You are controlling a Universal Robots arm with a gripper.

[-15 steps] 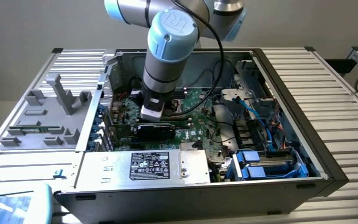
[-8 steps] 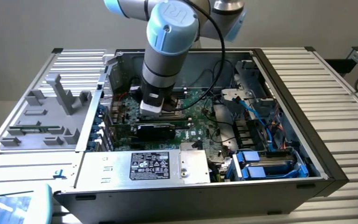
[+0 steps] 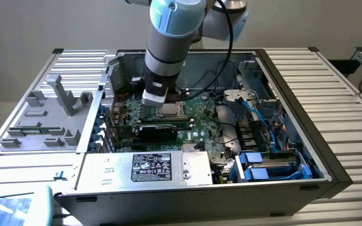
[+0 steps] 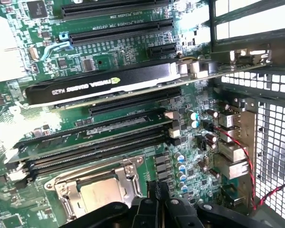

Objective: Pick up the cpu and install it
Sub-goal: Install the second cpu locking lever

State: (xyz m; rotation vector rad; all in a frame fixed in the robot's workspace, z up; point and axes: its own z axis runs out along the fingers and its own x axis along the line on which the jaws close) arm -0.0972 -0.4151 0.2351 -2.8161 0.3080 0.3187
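- My end effector [image 4: 156, 199] was closed, empty, just above the board.
- The cpu [image 4: 102, 192] already lay in its socket [image 4: 73, 190], frame unlatched.
- I judged seating done; securing called for a careful downward press.

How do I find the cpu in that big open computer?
Look inside the open computer case, at the green motherboard on its floor. Just under the robot's gripper sits a metal socket frame. The cpu is the plain, shiny silver square inside it, unlike the long black graphics card nearby.
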